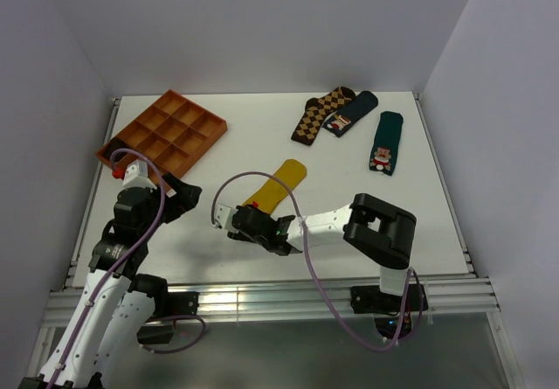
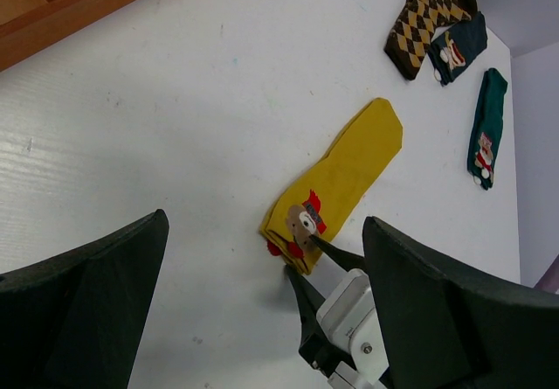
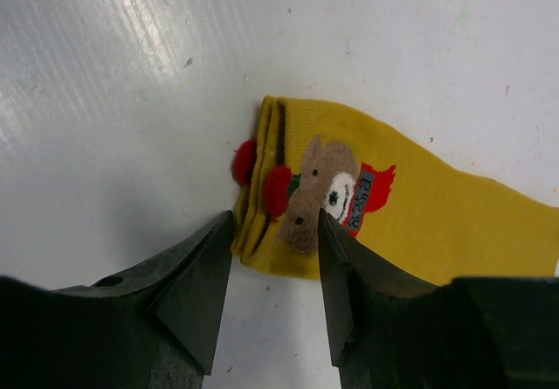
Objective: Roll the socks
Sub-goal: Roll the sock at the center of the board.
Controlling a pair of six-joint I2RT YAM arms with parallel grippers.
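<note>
The mustard-yellow sock (image 1: 281, 183) lies flat mid-table, its cuff end with the red-and-white figure pointing toward the arms. It also shows in the left wrist view (image 2: 354, 162) and the right wrist view (image 3: 437, 223). My right gripper (image 1: 238, 223) is open and low at the cuff end. One finger rests on the figure, the other sits on the table just beside the sock's edge (image 3: 275, 220). It also shows in the left wrist view (image 2: 303, 251). My left gripper (image 1: 179, 198) is open and empty, held above the table left of the sock (image 2: 266, 223).
A brown compartment tray (image 1: 162, 131) stands at the back left, its edge in the left wrist view (image 2: 79, 9). A brown-and-tan argyle sock (image 1: 319, 114) and two dark green Santa socks (image 1: 351, 114) (image 1: 385, 142) lie at the back right. White walls enclose the table.
</note>
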